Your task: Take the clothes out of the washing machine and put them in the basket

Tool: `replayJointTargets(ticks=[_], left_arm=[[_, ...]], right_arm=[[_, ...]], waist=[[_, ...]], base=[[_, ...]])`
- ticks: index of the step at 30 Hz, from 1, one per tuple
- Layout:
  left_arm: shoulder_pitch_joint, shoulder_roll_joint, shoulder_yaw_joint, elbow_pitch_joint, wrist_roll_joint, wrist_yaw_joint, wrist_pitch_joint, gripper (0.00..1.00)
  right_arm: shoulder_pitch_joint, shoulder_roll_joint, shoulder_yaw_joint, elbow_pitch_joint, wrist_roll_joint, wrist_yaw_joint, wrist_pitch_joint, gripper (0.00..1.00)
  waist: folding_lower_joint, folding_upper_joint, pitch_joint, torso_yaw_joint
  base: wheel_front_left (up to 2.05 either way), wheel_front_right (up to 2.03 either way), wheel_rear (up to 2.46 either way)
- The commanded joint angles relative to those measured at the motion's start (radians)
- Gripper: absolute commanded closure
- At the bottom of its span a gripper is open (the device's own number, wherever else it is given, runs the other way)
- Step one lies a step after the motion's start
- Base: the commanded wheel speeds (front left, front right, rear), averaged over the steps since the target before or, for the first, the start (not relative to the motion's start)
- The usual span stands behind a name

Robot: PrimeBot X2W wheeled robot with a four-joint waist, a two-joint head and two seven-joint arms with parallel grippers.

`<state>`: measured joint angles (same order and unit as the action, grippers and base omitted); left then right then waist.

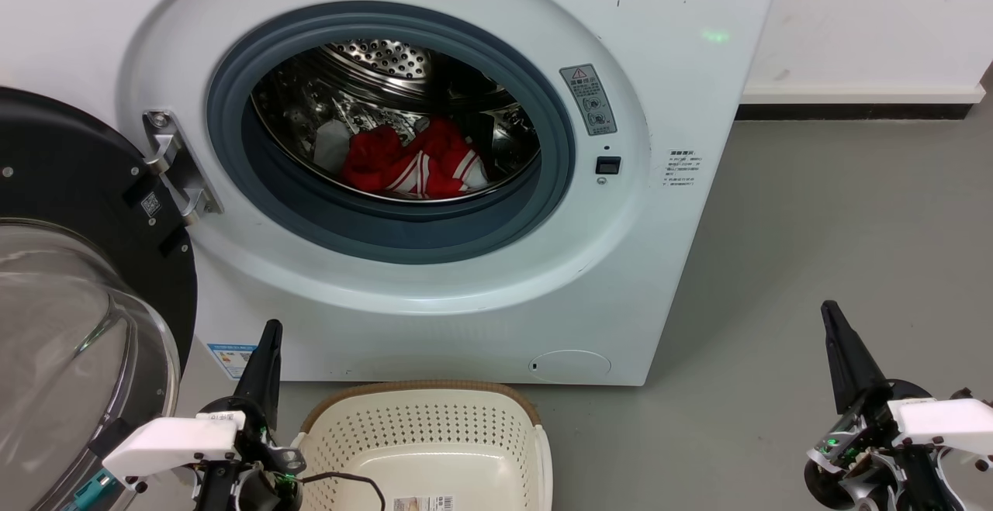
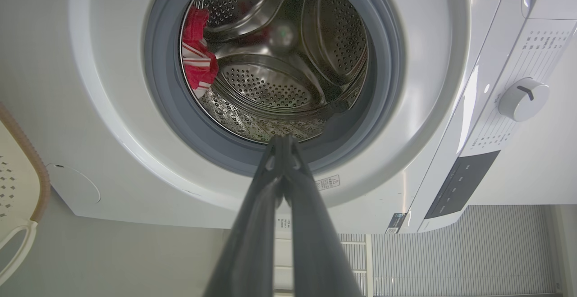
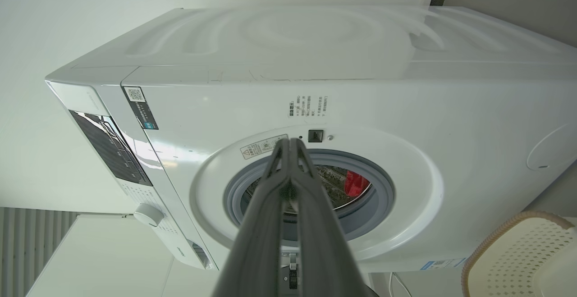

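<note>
The white washing machine stands before me with its door swung open to the left. Red clothes with white stripes lie at the front of the steel drum; they also show as clothes and clothes in the wrist views. The cream basket with a brown rim sits on the floor below the porthole. My left gripper is low, just left of the basket, fingers shut and holding nothing. My right gripper hangs over the floor at the right, shut and holding nothing. Both are well outside the drum.
The black-framed glass door hangs open at the left, close to my left arm. Grey floor stretches to the right of the machine, with a white wall and dark skirting behind it.
</note>
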<state>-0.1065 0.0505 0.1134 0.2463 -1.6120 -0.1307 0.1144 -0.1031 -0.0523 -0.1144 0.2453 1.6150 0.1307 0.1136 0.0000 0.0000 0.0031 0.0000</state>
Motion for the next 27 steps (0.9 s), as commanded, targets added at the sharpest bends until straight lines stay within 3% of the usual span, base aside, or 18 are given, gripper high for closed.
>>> replayJointTargets(ticks=[1,13,14,27], left_arm=[[-0.006,-0.001,0.002,-0.001,-0.002,-0.002,0.002,1.0],[-0.006,-0.001,0.002,-0.001,-0.002,-0.002,0.002,1.0],[-0.006,-0.001,0.002,-0.001,-0.002,-0.002,0.002,0.0],[-0.016,-0.001,-0.053,0.002,0.042,0.0,-0.05,0.0]], right_arm=[[-0.013,0.003,0.001,0.001,-0.005,0.0,0.0,1.0],[-0.013,0.003,0.001,0.001,-0.005,0.0,0.0,1.0],[-0.013,0.003,0.001,0.001,-0.005,0.0,0.0,0.0],[0.024,0.0,0.011,-0.029,-0.041,0.0,-0.05,0.0]], waist=[[0.0,0.0,0.0,0.0],[0.0,0.0,0.0,0.0],[0.0,0.0,0.0,0.0],[0.0,0.0,0.0,-0.001]], base=[[0.0,0.0,0.0],[0.0,0.0,0.0],[0.0,0.0,0.0],[0.0,0.0,0.0]])
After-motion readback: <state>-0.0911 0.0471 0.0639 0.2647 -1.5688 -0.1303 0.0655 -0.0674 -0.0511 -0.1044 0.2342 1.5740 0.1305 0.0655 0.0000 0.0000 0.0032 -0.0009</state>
